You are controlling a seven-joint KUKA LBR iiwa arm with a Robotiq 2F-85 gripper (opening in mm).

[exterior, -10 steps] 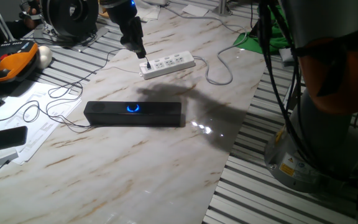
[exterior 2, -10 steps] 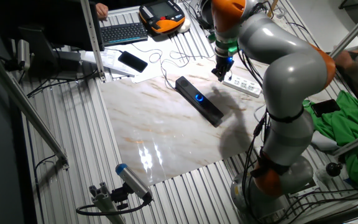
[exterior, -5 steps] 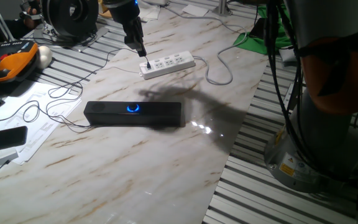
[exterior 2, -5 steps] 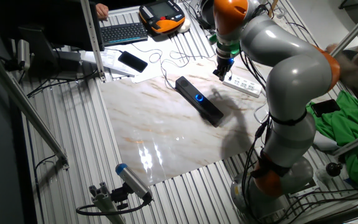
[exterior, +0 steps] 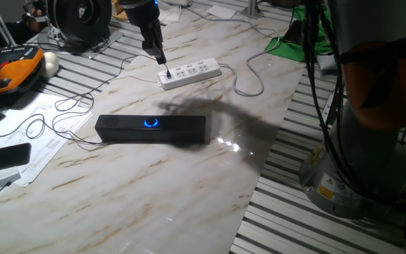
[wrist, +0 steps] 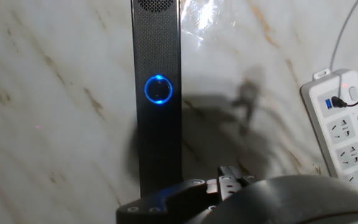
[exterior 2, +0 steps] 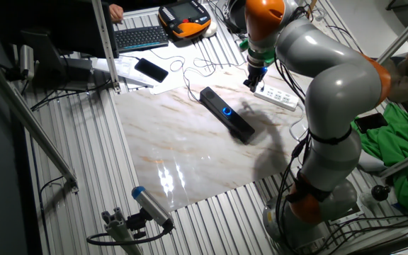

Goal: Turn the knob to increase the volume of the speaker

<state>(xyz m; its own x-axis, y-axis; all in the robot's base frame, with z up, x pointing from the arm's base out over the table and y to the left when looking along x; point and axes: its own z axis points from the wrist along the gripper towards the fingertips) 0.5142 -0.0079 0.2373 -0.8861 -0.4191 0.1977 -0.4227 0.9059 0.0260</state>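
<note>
One knob [wrist: 158,89], ringed blue, is seen mid-face on the speaker [exterior: 150,129], lying on the marble table [exterior: 189,183]. Small, rigid, probably slick; rim is best pinched. Gripper [exterior: 158,58] hangs high over the table; jaws are shut.

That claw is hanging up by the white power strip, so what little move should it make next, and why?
Probably glide down toward the knob on the speaker: the claw hangs high over the table, apart from the speaker, touching nothing.
</note>
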